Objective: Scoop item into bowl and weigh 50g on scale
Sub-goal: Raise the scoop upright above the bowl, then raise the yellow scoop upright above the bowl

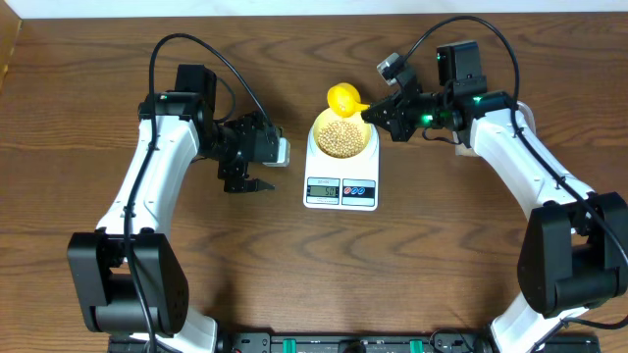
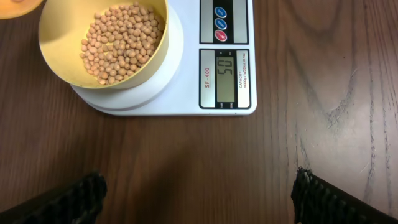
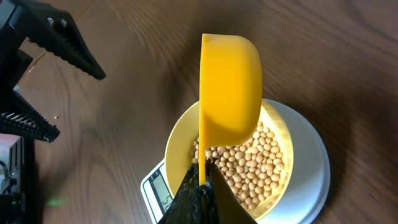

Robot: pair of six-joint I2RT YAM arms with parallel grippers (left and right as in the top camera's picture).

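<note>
1. The bowl [image 2: 158, 46] of beans [image 2: 118, 40] sits on the scale [image 2: 186, 81], between the arms.
2. The right gripper [image 3: 200, 199] is clamped tight on the yellow scoop [image 3: 230, 81], which is tipped on edge over the bowl and hides some of the beans.
3. The left gripper [image 1: 247, 183] is spread wide and empty, just left of the scale.
4. From overhead the display [image 1: 323, 190] is small but readable.

A dark brown wood-grain table [image 1: 294, 265] was noted, with a bright yellow plastic scoop [image 3: 230, 81] turned sideways above it.
</note>
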